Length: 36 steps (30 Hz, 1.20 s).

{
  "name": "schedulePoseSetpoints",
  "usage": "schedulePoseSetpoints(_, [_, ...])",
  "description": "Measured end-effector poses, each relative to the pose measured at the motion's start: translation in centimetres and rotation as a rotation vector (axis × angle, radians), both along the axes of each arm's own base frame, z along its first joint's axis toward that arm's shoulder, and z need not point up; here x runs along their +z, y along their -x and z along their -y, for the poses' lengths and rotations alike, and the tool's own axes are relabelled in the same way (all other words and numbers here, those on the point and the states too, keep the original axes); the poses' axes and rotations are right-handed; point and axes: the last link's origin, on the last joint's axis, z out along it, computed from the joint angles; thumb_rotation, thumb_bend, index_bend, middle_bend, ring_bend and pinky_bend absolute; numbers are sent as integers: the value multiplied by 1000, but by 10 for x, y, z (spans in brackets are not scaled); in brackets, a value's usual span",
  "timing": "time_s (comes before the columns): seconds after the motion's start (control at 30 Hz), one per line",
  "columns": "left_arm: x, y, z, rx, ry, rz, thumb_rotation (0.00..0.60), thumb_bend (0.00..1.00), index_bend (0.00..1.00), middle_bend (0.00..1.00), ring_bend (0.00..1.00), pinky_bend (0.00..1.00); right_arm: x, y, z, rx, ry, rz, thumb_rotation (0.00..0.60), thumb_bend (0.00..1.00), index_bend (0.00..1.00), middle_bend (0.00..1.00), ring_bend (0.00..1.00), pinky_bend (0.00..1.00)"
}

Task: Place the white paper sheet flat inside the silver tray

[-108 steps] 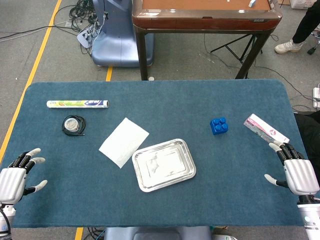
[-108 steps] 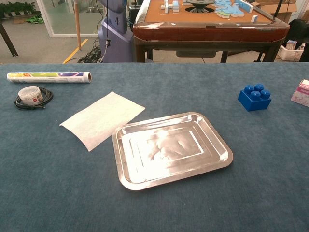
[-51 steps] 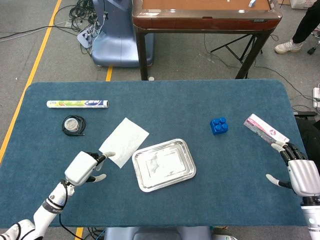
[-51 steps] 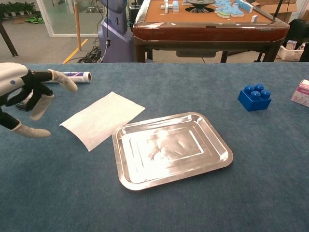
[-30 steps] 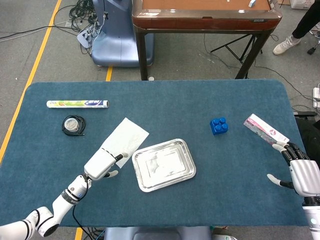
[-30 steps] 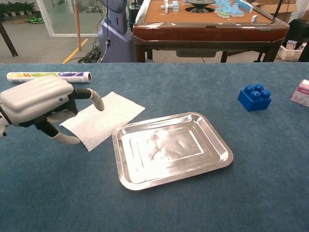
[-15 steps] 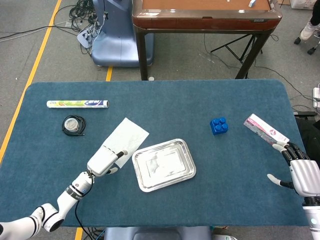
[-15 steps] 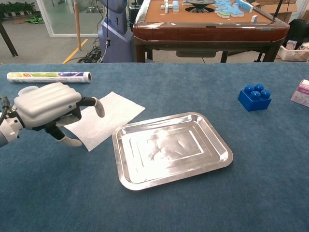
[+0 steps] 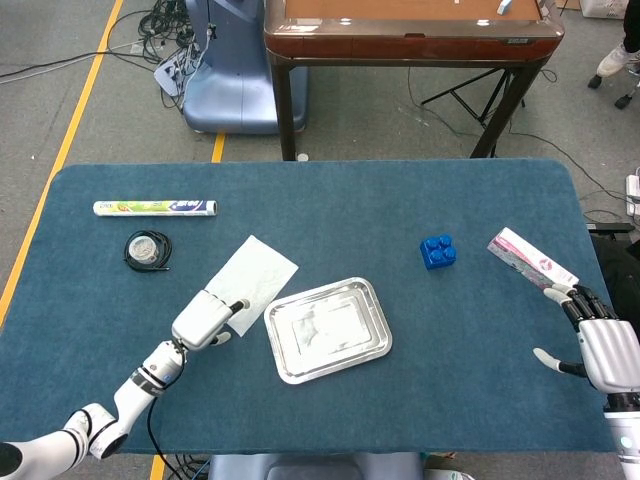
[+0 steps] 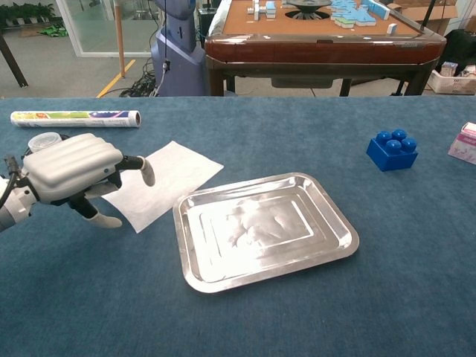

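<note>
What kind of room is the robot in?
Probably a robot lab or workshop, not a home. Cables lie tangled on a grey floor marked with yellow tape, a blue machine base stands behind the blue table, and the table holds odd practice things like a toy block.

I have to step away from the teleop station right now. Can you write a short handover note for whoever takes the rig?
Left hand: over the near-left corner of the white paper sheet, nothing gripped yet; contact unclear.
Right hand: open, idle at the table's right edge.
Sheet lies flat on the cloth, left of the silver tray, which is empty.
Done: the approach.
Left: grip the sheet, lift it, lay it flat in the tray.
</note>
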Motion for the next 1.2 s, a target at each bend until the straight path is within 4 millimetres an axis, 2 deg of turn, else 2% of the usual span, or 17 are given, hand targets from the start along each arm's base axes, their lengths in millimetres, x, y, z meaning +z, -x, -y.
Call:
schedulePoseSetpoints(0.73, [-4, 14, -15, 40, -28, -23, 600, 117, 440, 1000, 993, 1000, 0, 0, 1, -2, 0, 0, 600, 0, 222, 217, 128, 295])
schedulePoseSetpoints(0.97, [-6, 14, -16, 44, -34, -9, 600, 201, 465, 1000, 997, 1000, -1, 0, 1, -4, -4, -1, 600, 0, 222, 217, 128, 294])
schedulePoseSetpoints(1.2, [-9, 13, -19, 46, -36, -16, 600, 213, 466, 1000, 998, 1000, 0, 0, 1, -3, -1, 2, 600, 0, 222, 217, 128, 294])
